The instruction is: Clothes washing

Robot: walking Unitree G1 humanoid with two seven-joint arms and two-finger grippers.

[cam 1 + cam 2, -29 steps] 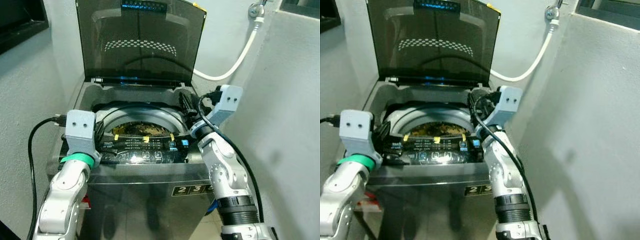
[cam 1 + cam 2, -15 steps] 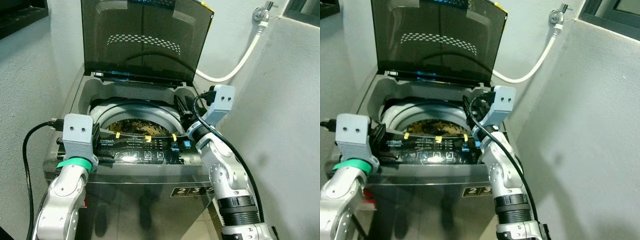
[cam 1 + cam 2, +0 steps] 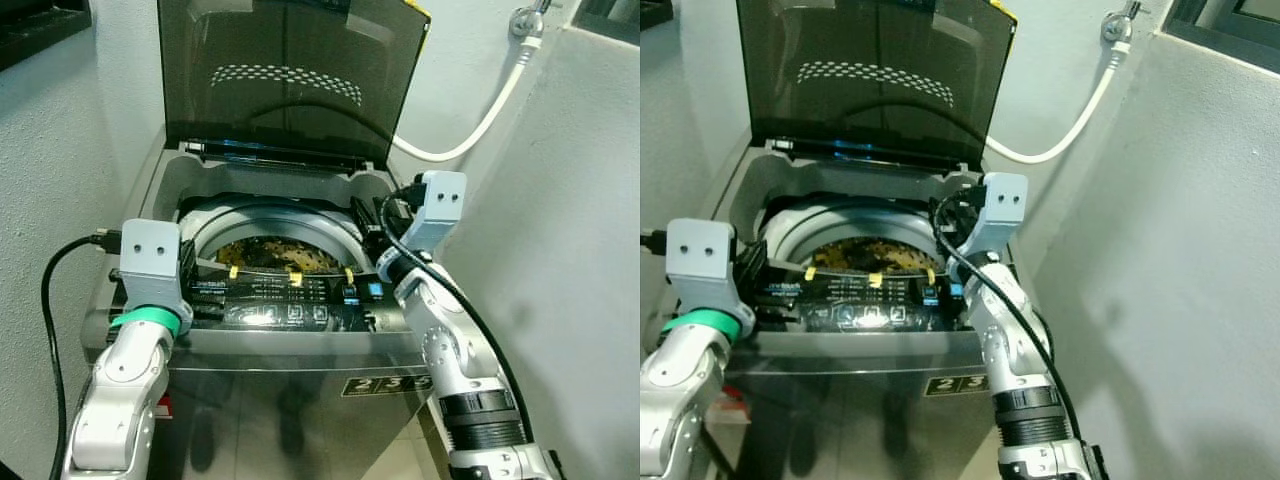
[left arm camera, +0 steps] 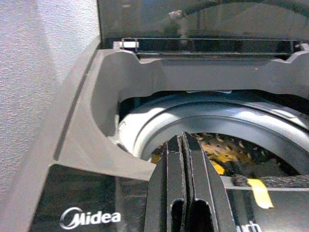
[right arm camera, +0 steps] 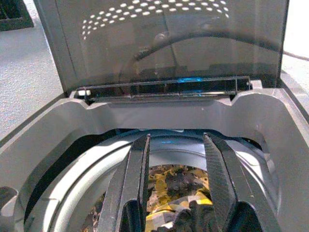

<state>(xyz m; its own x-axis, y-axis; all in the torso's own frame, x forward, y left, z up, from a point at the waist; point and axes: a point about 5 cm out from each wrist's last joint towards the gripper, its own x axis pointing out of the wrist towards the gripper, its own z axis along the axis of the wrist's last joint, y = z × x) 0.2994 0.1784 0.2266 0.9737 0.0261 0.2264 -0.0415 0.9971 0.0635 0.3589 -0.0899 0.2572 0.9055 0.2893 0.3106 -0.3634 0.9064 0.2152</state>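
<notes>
- Standing before a top-loading washing machine (image 3: 270, 345), the robot faces the raised dark lid (image 3: 290, 80); a yellow-and-dark patterned garment (image 5: 169, 186) lies down inside the drum (image 3: 275, 225).
- Right gripper (image 5: 176, 159): fingers spread wide, held above the drum's right rim, pointing across the opening; the garment lies just below and ahead of the fingertips.
- Left gripper (image 4: 186, 159): fingers pressed together, empty, hovering over the control panel (image 3: 290, 295) at the front left, with the garment beyond and below.
- Judgement: the right arm appears nearer and better set for reaching down into the drum.
</notes>
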